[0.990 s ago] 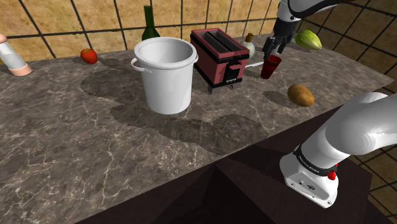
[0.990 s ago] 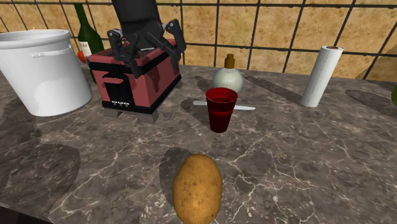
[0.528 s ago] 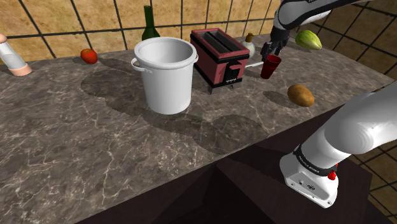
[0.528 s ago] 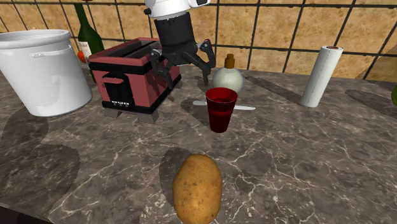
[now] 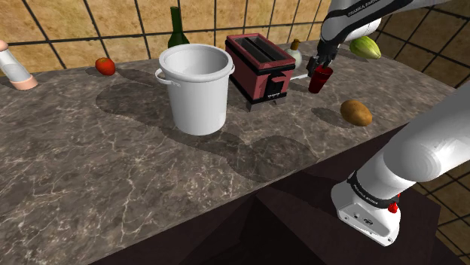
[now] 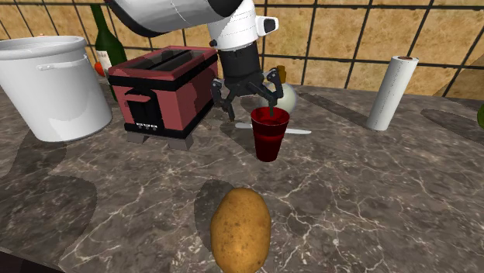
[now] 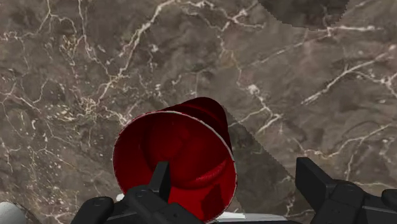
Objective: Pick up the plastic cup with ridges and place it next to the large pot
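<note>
while the gripper (image 6: 252, 105) hangs just above the red cup (image 6: 269, 136): its two black fingers stand spread, clamped on nothing.
red cup: upright on the marble counter (image 6: 372, 203), wall ridged, mouth facing up; near the toaster's front corner, on the second exterior view's right of it, not touching it.
shoulder view: gripper (image 5: 322, 62) directly over the cup (image 5: 321, 80).
wrist view: gripper (image 7: 235, 184) open; one finger lies across the mouth of the cup (image 7: 175, 159), the other outside the rim over bare counter (image 7: 95, 63); contact with the cup cannot be confirmed.
large pot (image 5: 197, 90): white, upright, on the far side of the toaster from the cup, well apart from it.
toaster (image 6: 163, 93): red with black trim, standing between pot (image 6: 46, 85) and cup.
potato (image 6: 240, 229): on the counter, nearer the second exterior camera than the cup, apart from it.
round white bottle (image 6: 285, 99): just behind the cup, partly covered by the gripper.
paper roll (image 6: 392, 91): upright, toward the second exterior view's right.
green bottle (image 5: 177, 30): behind the pot, by the tiled wall.
</note>
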You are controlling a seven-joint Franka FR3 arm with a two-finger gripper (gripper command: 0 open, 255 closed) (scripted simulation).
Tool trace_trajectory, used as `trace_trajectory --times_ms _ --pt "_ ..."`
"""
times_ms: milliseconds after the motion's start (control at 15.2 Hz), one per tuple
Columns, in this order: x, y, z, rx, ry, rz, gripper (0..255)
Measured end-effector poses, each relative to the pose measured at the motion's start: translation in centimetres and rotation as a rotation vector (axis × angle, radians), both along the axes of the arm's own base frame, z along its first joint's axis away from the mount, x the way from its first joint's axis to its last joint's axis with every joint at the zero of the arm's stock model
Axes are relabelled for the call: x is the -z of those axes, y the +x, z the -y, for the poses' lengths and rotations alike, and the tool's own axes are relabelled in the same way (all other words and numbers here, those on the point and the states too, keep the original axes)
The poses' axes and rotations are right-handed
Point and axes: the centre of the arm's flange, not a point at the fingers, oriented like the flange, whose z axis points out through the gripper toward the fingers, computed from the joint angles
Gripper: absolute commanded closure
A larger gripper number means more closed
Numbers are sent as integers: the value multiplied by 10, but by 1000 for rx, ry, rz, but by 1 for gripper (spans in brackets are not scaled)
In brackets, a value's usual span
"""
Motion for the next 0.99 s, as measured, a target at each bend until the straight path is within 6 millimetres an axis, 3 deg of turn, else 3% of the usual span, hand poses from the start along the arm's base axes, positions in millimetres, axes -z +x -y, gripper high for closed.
trace_trajectory --times_ms 264,660,726,990 --pt "20 2 4 0 0 0 0" --pt "24 2 6 0 -1 1 0" --pt "24 2 6 0 -1 1 255" --pt "24 2 6 0 0 0 255"
